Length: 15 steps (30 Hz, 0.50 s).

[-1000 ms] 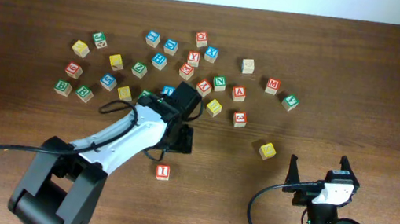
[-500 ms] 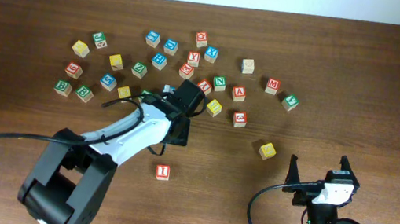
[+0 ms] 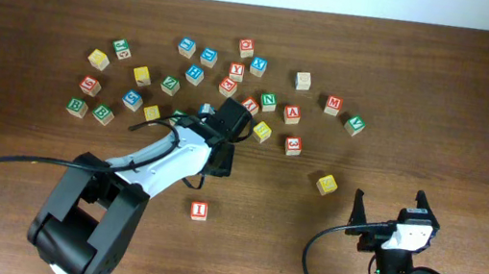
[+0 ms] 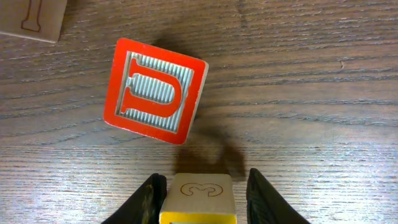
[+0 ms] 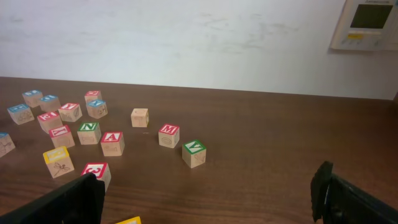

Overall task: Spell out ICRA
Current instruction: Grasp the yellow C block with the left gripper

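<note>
Closely straddles a cube (image 4: 200,198) with the left gripper (image 4: 204,183): pale engraved wood, yellow edge; cannot tell whether clamped. Sits just short of a ribbed red U cube (image 4: 155,91) on grained table (image 4: 311,93). Holds the right gripper (image 5: 205,193) spread wide. Shows the red I cube (image 3: 200,210) alone, open wood all round.

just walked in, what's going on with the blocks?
The left arm's fingers are down in the cluster of letter cubes, one on each side of a yellow-faced cube next to a red U cube. Whether they grip it yet is unclear, and its letter can't be read. The red I cube sits alone nearer the robot. The right arm's fingers hang open, holding nothing.
</note>
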Available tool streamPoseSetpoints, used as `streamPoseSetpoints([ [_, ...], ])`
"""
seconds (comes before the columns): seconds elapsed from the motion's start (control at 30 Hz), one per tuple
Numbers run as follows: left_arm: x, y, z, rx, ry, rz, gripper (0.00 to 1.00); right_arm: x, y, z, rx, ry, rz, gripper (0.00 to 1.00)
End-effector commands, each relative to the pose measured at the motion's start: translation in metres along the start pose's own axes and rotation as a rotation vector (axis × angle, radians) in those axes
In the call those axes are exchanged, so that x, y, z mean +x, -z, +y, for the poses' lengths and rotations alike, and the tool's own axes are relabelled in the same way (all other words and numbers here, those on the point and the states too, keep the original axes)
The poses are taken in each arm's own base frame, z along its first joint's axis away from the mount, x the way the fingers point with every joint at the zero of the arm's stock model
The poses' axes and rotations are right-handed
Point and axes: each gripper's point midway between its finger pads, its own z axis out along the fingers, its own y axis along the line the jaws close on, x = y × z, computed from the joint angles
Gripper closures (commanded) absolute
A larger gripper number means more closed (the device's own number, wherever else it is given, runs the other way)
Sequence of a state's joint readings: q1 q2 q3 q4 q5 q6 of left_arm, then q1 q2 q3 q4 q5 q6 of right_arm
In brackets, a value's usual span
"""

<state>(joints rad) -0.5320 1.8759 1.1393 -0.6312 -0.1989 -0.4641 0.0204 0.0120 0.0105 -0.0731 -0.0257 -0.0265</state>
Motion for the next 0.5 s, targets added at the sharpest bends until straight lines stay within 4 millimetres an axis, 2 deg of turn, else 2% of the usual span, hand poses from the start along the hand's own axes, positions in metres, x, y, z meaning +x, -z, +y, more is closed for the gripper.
streamPoseSetpoints([
  [0.0,0.001,-0.002,-0.001,-0.003,-0.006,0.008,0.67,0.002,0.000,0.001,-0.001,0.000,0.004,0.02],
  [0.1,0.003,-0.002,-0.005,0.019,-0.006,0.019,0.72,0.002,0.000,0.001,-0.001,0.000,0.004,0.02],
  [0.3,0.006,-0.002,-0.009,0.042,-0.007,0.039,0.74,0.002,0.000,0.001,-0.001,0.000,0.004,0.02],
  [0.47,0.013,0.007,-0.027,0.146,-0.007,0.102,0.77,0.002,0.000,0.001,-0.002,0.000,0.004,0.02],
])
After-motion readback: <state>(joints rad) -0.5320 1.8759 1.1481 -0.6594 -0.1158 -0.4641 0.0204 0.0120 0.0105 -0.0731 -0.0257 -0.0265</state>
